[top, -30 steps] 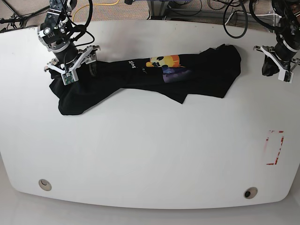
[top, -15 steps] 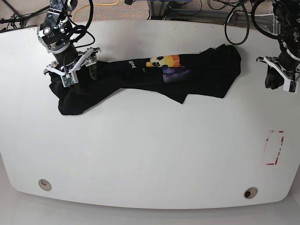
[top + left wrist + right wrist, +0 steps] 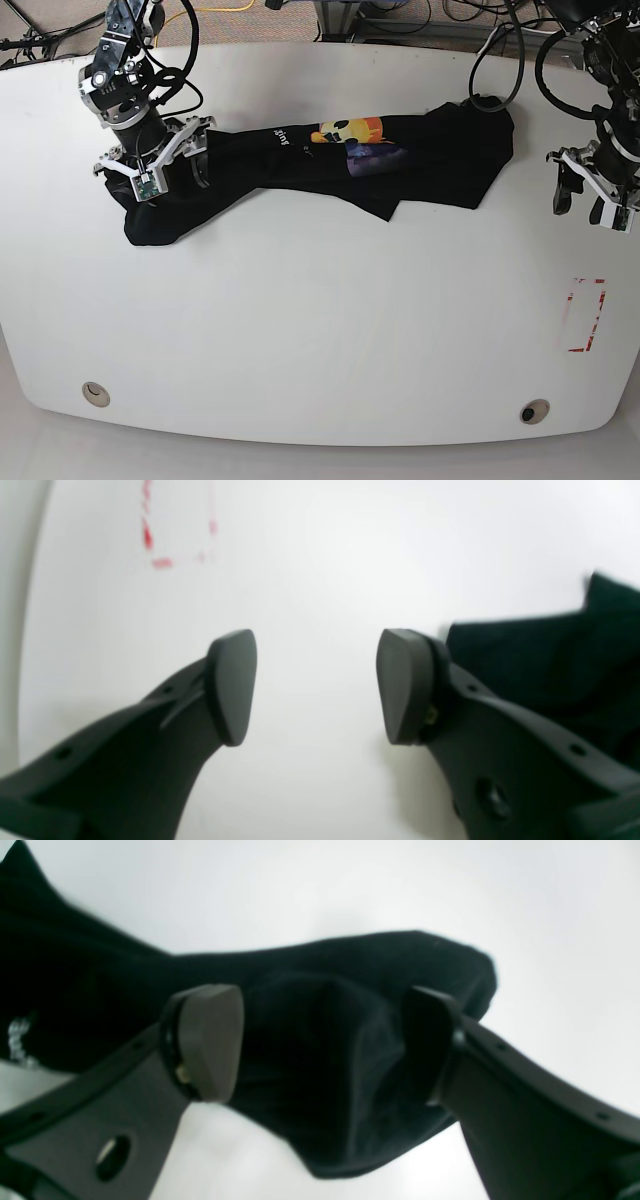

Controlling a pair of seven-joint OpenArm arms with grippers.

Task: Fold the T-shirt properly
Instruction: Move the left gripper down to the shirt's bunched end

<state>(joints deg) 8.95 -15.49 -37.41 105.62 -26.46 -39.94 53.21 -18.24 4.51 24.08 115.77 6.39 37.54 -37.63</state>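
Observation:
The black T-shirt (image 3: 300, 160) lies bunched in a long band across the back of the white table (image 3: 320, 330), with its yellow-orange face print (image 3: 350, 130) facing up. My right gripper (image 3: 158, 162) hangs open over the shirt's left end. In the right wrist view its fingers (image 3: 210, 1040) stand either side of a rounded fold of black cloth (image 3: 320, 1050), with the gripper (image 3: 320, 1040) not closed on it. My left gripper (image 3: 587, 200) is open and empty over bare table, right of the shirt. In the left wrist view (image 3: 317, 687) the shirt's edge (image 3: 540, 650) shows behind its right finger.
A red dashed rectangle (image 3: 586, 315) is marked near the table's right edge and also shows in the left wrist view (image 3: 150, 540). Two round holes (image 3: 96, 393) (image 3: 534, 411) sit near the front edge. Cables (image 3: 500, 40) lie behind the table.
My left gripper has moved toward the table's front along the right edge, away from the shirt's right end. My right gripper has shifted slightly forward over the shirt's left end.

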